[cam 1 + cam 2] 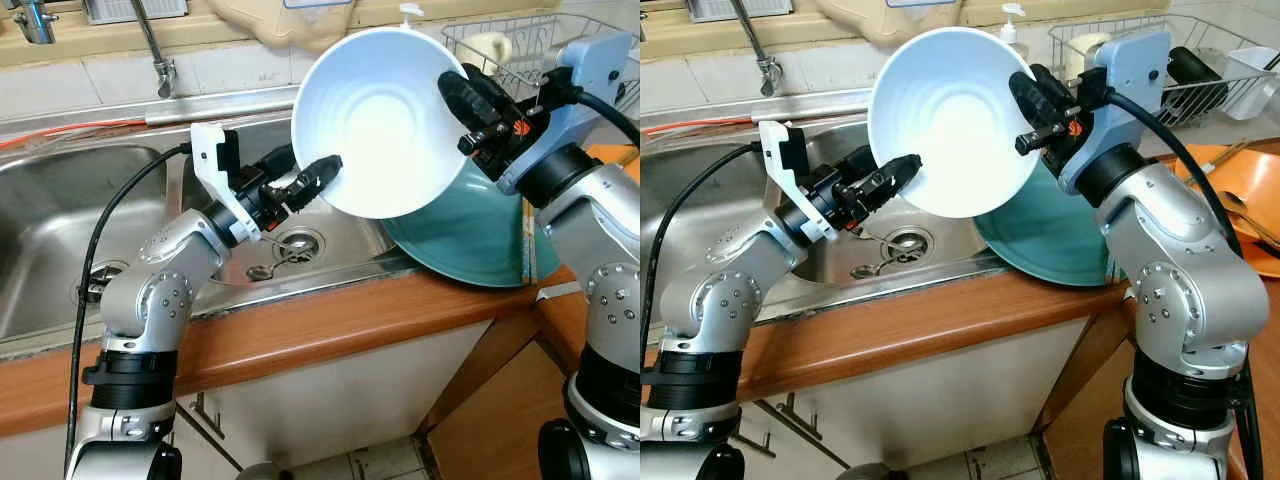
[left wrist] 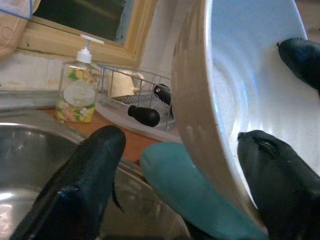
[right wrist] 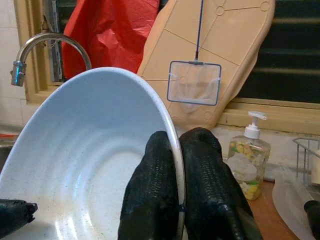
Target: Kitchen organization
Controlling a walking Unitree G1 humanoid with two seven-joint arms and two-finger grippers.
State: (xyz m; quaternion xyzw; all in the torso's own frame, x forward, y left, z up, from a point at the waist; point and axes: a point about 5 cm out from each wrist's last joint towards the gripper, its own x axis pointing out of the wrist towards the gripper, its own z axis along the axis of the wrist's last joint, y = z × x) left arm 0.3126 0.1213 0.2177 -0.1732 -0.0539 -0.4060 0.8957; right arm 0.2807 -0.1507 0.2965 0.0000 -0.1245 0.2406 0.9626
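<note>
A white bowl hangs tilted on its side over the sink, its hollow facing me. My right gripper is shut on the bowl's upper right rim, one finger inside and one outside. At the bowl's lower left rim, my left gripper stands open. In the left wrist view the rim passes between its spread fingers, with one finger inside the bowl. A large teal plate leans behind and below the bowl, on the sink's right edge.
A spoon lies by the drain in the basin. The faucet stands at the back. A wire dish rack and a soap bottle sit at the back right. An orange plate with utensils lies on the right. The wooden counter edge runs in front.
</note>
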